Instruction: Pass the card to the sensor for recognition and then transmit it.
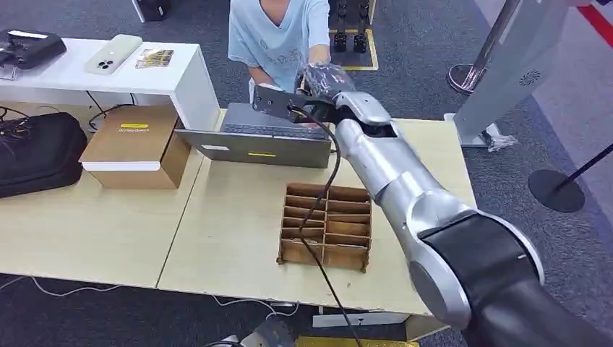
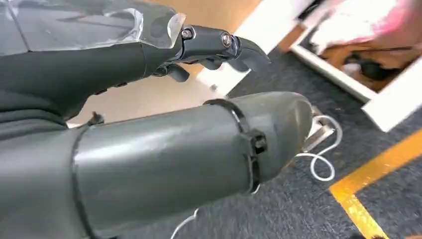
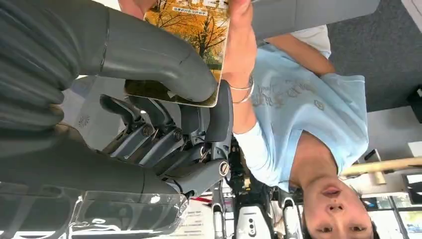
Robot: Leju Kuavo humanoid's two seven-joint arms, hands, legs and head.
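From left to right on the pale wooden counter (image 1: 217, 217): a black bag (image 1: 40, 152) lies at the far left edge, a closed cardboard box (image 1: 134, 148) with a yellow label stands beside it, and a grey laptop (image 1: 264, 141) sits near the far edge. Behind the box, a white shelf (image 1: 173, 76) carries a phone (image 1: 114, 53) and a small picture card. A brown cardboard divider tray (image 1: 325, 228) rests near the counter's front edge, with a black cable (image 1: 318, 202) trailing across it.

The silver right arm reaches over the tray and laptop toward a person in a light blue shirt (image 1: 278, 36) standing behind the counter. The right hand (image 3: 164, 99) pinches the card (image 3: 194, 30), printed with autumn trees, between its thick thumb and dark fingers (image 3: 219, 114); the card is in the air above the laptop. The person's hand (image 3: 239, 45) also touches the card at its far edge.

The left hand (image 2: 199, 99) hangs over dark carpet and a yellow floor line (image 2: 378, 184), its fingers lightly curled and apart, holding nothing.
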